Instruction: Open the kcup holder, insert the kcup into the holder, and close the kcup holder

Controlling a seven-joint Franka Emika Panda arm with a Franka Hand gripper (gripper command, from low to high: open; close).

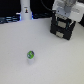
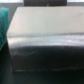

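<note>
Large black boxy kcup holder (image 1: 62, 26) with pale front patches sits at the far edge of the white table (image 1: 50, 65), toward the exterior view's right corner. Looks shut: no tray of pod slots showing. The wrist view is filled by a boxy shape with a pale flat top, a bright silvery edge and a dark lower face, probably the holder, blurred, so no handle or seam can be picked out there.

White robot gripper (image 1: 64, 10) is right over the holder, at or touching its top. Fingers are hidden against the box in the exterior view and only a teal finger pad shows at the wrist view's left edge, so I cannot tell how far the claw is open or whether it has hold of anything.

Tiny white kcup (image 1: 30, 55) with shiny green top stands upright mid-table, well apart from the holder, nearer the front edge. Untouched.

Handling guess: the holder is rigid and heavy enough to stay put, but a hard tug could drag the whole box. Pull at the front face, low and straight. The pod is light, thin-walled and slick on top, so pinch the sides gently.

Tall white post (image 1: 23, 11) with a black mark stands at the far edge, the exterior view's left.
</note>
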